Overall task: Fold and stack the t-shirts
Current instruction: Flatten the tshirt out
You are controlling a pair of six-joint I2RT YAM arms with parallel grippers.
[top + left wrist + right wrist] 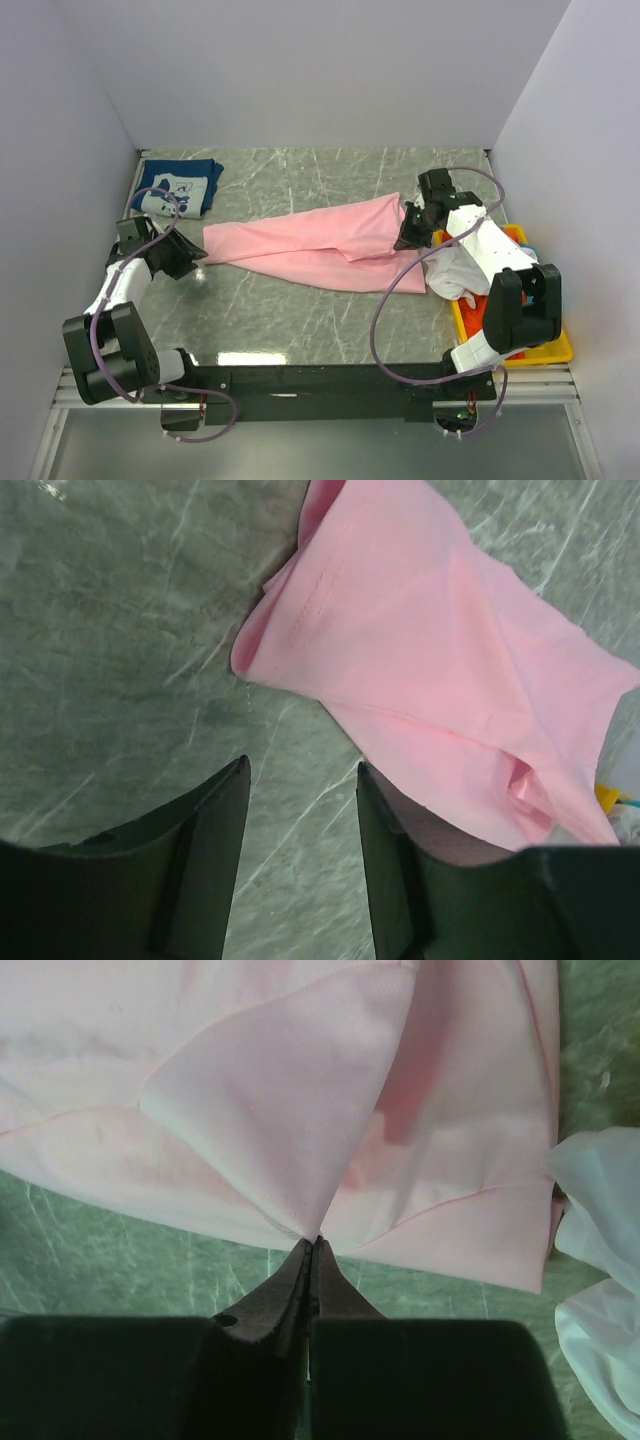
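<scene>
Nearest us, at the lower left of the top view, stands the left arm [110,350] at the table's [300,325] near edge. Its left gripper [188,256] [300,770] sits low over bare marble. The fingers [205,845] are parted to a middling gap with nothing between them; in the wrist view we see only table there. Behind it, in the far left corner, a navy tee [180,186] lies folded, white print up, only a narrow gap from the pink tee. The pink tee [310,248] [430,650] [280,1090] stretches across the middle as a long bunched band, with its left end just beside the left gripper. At its right end, the right gripper [408,236] [312,1243] has its fingers closed tight on a pointed fold of the pink cloth. Just right of that, a crumpled white tee [468,268] [600,1260] spills over the left rim of the yellow tray [560,352]. It is partly hidden by the right arm [515,305].
</scene>
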